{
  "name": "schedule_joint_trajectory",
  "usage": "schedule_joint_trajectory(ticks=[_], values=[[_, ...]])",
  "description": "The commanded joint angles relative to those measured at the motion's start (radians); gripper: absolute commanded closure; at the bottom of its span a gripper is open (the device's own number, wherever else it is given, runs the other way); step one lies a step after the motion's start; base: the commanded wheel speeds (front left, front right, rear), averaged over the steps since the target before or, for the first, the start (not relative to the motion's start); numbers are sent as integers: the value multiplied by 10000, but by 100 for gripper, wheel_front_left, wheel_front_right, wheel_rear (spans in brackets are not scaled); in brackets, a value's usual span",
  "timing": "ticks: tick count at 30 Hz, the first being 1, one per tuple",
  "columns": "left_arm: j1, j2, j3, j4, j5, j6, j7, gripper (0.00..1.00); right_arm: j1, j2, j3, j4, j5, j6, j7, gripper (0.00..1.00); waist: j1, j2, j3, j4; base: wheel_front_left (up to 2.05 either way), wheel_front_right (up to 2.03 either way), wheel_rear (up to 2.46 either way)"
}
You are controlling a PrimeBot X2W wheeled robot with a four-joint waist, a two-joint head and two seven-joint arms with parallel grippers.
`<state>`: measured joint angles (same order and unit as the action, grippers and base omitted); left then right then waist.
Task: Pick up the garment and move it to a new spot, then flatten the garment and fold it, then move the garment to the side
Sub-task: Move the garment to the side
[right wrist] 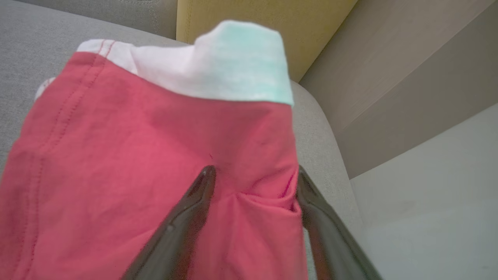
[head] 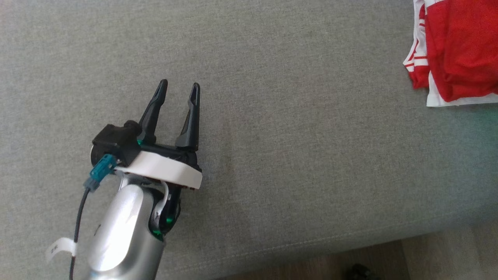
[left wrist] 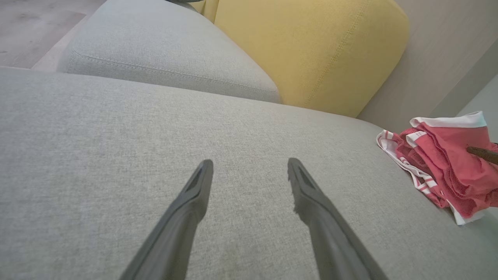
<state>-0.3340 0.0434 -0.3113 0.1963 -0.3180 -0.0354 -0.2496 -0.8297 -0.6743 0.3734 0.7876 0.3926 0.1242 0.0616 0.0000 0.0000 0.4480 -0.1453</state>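
Note:
The garment [head: 459,50] is a red piece with white trim, lying folded at the far right edge of the grey sofa seat [head: 311,136]. In the left wrist view the garment [left wrist: 447,167] sits folded in layers at the right. My left gripper [head: 179,87] hovers open over bare seat at the left, far from the garment, with nothing between its fingers [left wrist: 194,190]. My right gripper [right wrist: 253,173] stands open right over the red cloth [right wrist: 136,155], a fold of fabric bunched between its spread fingers. One dark fingertip of it [left wrist: 482,153] rests on the garment.
A yellow cushion [left wrist: 311,50] stands behind the seat, next to a second grey cushion [left wrist: 163,50]. The sofa's front edge runs along the bottom, with wooden floor [head: 428,260] below it. A pale wall [right wrist: 428,214] lies just past the garment's side.

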Motion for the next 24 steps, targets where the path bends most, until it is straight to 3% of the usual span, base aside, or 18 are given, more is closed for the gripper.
schedule_joint_trajectory(ticks=[1,13,24], values=[[-145,68,295,-286,-18,-1,-122,0,25,-311,-49,-154,-58,65,-42,0,0,0,-64,5,0,0,0],[139,68,378,-346,-310,82,-122,0,-28,140,-62,-906,-364,65,-191,0,0,0,-1222,99,0,0,0],[868,68,771,-544,-420,251,-122,0,881,1825,-341,-2434,-353,65,-903,0,0,0,-2766,238,0,0,0]])
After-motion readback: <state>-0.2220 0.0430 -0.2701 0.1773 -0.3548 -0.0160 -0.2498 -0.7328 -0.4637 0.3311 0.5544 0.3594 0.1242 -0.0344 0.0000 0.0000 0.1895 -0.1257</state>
